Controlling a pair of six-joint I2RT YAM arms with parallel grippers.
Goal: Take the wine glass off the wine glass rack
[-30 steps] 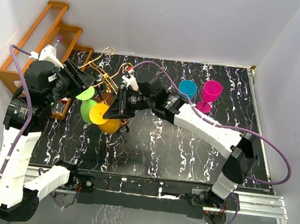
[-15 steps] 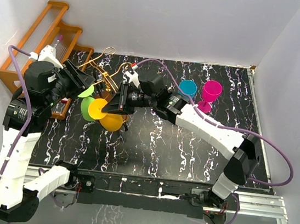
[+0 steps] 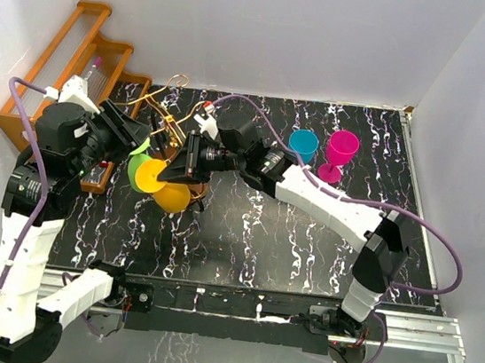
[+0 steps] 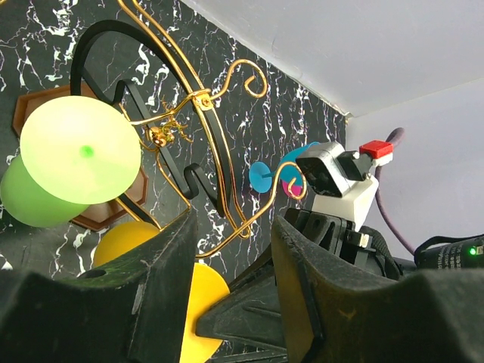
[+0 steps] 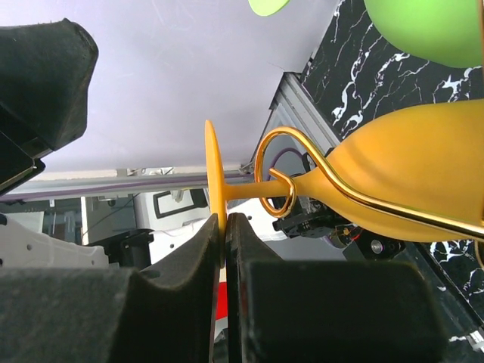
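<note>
The gold wire wine glass rack (image 3: 173,111) stands at the back left on its brown base (image 4: 41,98). A yellow wine glass (image 3: 172,195) hangs sideways at its front. In the right wrist view its stem passes through the rack's curled scroll end (image 5: 281,181). My right gripper (image 3: 168,173) is shut on the yellow glass's foot disc (image 5: 214,181), fingers (image 5: 189,287) pinching its rim. A green wine glass (image 3: 136,167) hangs beside it, foot disc (image 4: 81,150) facing my left gripper (image 3: 130,137). The left gripper (image 4: 231,295) is open and empty, just left of the rack.
An orange-brown stepped shelf (image 3: 69,69) stands at the back left against the wall. A blue glass (image 3: 302,141) and a magenta glass (image 3: 341,150) stand upright at the back right. White walls enclose the black marbled table (image 3: 306,244).
My right gripper has moved left along the rack with the yellow glass's foot in it, bringing the yellow glass closer to the green one. The left gripper has barely moved.
</note>
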